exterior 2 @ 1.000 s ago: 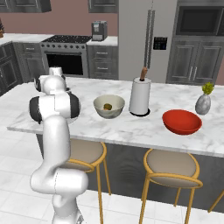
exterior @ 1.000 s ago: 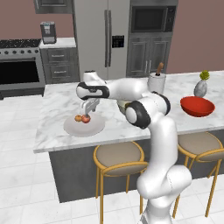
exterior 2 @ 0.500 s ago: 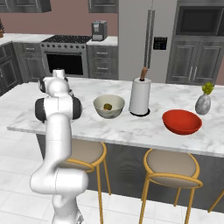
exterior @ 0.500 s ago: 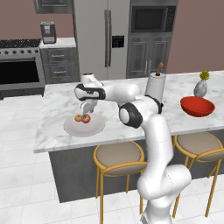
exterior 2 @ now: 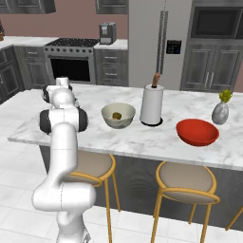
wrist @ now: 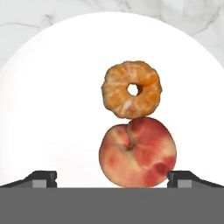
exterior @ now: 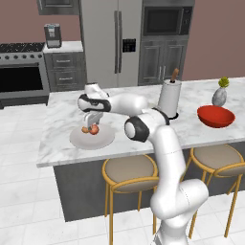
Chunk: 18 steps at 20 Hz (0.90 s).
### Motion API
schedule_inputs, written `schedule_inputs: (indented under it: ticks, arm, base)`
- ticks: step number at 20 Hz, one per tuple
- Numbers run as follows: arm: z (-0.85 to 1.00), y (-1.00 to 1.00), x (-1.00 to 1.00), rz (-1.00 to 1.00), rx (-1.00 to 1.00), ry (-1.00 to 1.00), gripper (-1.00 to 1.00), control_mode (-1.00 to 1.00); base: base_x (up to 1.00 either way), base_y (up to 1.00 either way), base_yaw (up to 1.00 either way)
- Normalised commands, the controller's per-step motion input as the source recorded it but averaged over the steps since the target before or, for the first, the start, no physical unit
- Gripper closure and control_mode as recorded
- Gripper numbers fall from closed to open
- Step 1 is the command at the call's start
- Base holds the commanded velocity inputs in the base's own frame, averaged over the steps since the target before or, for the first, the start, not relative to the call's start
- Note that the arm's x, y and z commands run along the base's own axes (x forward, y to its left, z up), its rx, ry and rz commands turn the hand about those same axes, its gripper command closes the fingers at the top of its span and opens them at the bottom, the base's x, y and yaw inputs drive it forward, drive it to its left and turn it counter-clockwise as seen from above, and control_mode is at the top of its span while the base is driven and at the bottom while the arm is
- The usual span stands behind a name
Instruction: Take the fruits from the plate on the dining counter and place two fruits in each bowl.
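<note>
In the hand view, two fruits are lying on the plate [wrist: 39, 109], a flat, smooth, pale round disc spreading across most of the frame, with veined marble of the dining counter [wrist: 26, 15] showing along the top edge. The upper fruit is an orange one [wrist: 131, 89], ring-shaped with a ribbed, segmented surface and a small hole at its centre. Just below and touching it is sitting a reddish fruit [wrist: 138, 152], rounded and smooth, blotched red over yellow, with a crease at its stem. The gripper [wrist: 112, 177] is hanging over the plate with its two dark finger tips standing wide apart at the lower left and lower right, the reddish fruit lying between them and not clamped.

In the left base view, the gripper [exterior: 90, 119] is pointing down over the plate [exterior: 79, 140] left of centre, where the two fruits are showing as a small orange-red cluster.

In the right base view, two bowls are standing on the counter [exterior 2: 137, 140]: a deep, rounded beige-grey bowl [exterior 2: 118, 115] near the centre, holding one small brownish fruit [exterior 2: 116, 115], and a wide, shallow, glossy red bowl [exterior 2: 197, 132] at right. Between them a white paper-towel roll [exterior 2: 152, 104] is standing upright on a dark base.
</note>
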Motion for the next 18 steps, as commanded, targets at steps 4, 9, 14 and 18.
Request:
schedule_inputs:
  ticks: [4, 9, 14, 18]
  arm:
    - [-0.15, 0.0, 0.13, 0.0, -0.04, 0.0, -1.0, -1.0]
    - [-0.12, 0.0, 0.12, 0.0, -0.03, 0.0, -1.0, -1.0]
    - [-0.13, 0.0, 0.0, 0.0, 0.0, 0.0, -1.0, -1.0]
    - [-0.13, -0.04, -0.03, 0.0, 0.0, 0.0, -1.0, -1.0]
  base:
    - [0.0, 0.0, 0.0]
    - [0.0, 0.0, 0.0]
    - [0.0, 0.0, 0.0]
    - [0.0, 0.0, 0.0]
